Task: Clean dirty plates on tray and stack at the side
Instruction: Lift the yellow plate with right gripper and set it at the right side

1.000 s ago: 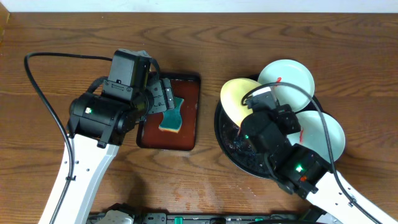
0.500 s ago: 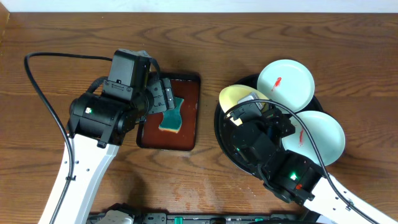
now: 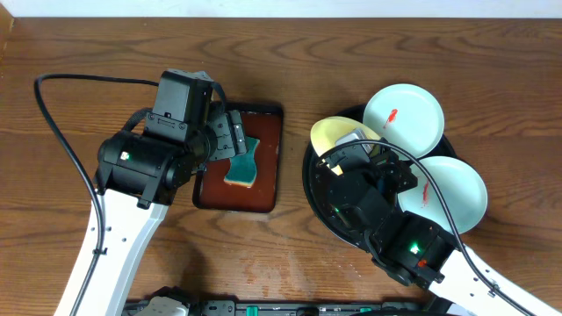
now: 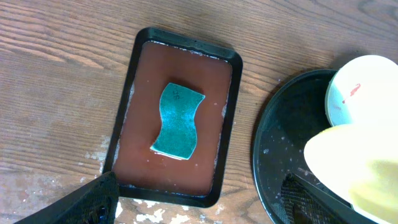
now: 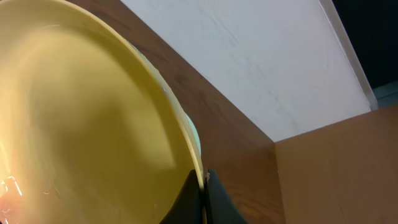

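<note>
Where the yellow plate (image 3: 332, 132) is: tilted above the far-left part of the black tray (image 3: 314, 204), its rim in the right tool (image 5: 203, 186).
State of the right tool: pinched tight on that rim.
State of the left tool (image 3: 230, 139): spread wide, holding nothing, above the brown tray (image 3: 263, 189), where a teal sponge (image 3: 241, 163) lies.
Other plates: a white plate (image 3: 406, 118) at the black tray's far edge, a second white plate (image 3: 458, 195) at its right edge, both red-smeared.
Underneath: wooden worktop (image 3: 439, 53).
</note>
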Action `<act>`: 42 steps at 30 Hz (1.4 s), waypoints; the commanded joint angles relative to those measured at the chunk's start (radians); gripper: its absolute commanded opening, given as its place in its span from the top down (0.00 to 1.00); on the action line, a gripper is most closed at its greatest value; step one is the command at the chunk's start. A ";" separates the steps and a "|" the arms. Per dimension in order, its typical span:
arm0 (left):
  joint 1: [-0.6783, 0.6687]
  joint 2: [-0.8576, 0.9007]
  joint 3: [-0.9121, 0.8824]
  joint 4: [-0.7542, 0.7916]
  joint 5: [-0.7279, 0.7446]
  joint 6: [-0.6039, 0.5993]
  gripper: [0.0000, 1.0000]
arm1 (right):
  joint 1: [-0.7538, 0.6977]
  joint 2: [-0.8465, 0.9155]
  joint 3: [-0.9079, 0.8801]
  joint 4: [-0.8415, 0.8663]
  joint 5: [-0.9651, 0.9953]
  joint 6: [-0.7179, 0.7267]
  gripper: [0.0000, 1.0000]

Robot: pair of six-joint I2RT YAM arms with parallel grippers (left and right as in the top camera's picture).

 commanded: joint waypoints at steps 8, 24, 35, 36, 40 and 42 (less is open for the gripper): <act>0.004 0.003 0.011 -0.002 -0.005 0.006 0.16 | 0.017 -0.002 0.003 0.006 0.076 -0.004 0.99; 0.004 0.003 0.011 -0.002 -0.005 0.006 0.16 | 0.102 0.000 0.003 0.013 0.149 -0.046 0.99; 0.004 0.003 0.011 -0.002 -0.006 0.006 0.16 | 0.086 0.043 0.003 0.015 0.199 0.079 0.99; 0.004 0.003 0.011 -0.002 -0.006 0.006 0.16 | 0.076 0.044 0.003 0.006 0.190 0.146 0.99; 0.004 0.003 0.011 -0.002 -0.006 0.006 0.16 | -0.018 0.044 0.003 -0.051 -0.093 0.441 0.99; 0.004 0.003 0.011 -0.002 -0.006 0.006 0.16 | -0.107 0.044 0.003 -0.066 -0.347 0.539 0.99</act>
